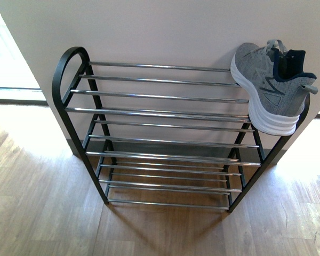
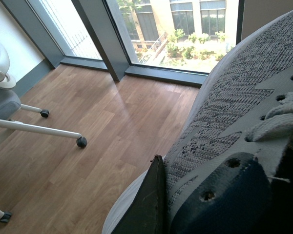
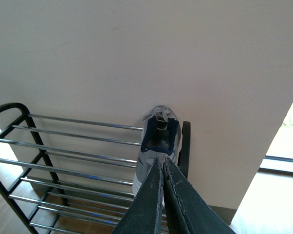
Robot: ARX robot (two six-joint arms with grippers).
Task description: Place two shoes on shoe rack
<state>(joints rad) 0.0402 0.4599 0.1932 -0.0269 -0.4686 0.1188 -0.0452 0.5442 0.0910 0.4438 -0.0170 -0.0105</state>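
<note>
Shoe rack [image 1: 160, 113]: on the wood floor [image 1: 42, 213], against the pale wall [image 1: 165, 26].
First sneaker [image 1: 266, 80]: sole down, leaning a little, at the right end of the top tier.
Second sneaker [image 2: 234, 112]: gripped at its navy collar, off the floor.
Left hand [image 2: 154, 195]: clamped on the second sneaker; one finger visible.
Right hand [image 3: 162, 165]: fingers pressed together, holding nothing, short of the rack.

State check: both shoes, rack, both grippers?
Rack shoe: on top tier, right end, tilted, overhanging the arch.
Second shoe: off the floor, held.
Rack: upright by the wall, one shoe on it.
Left gripper: shut on second shoe.
Right gripper: shut, empty.
</note>
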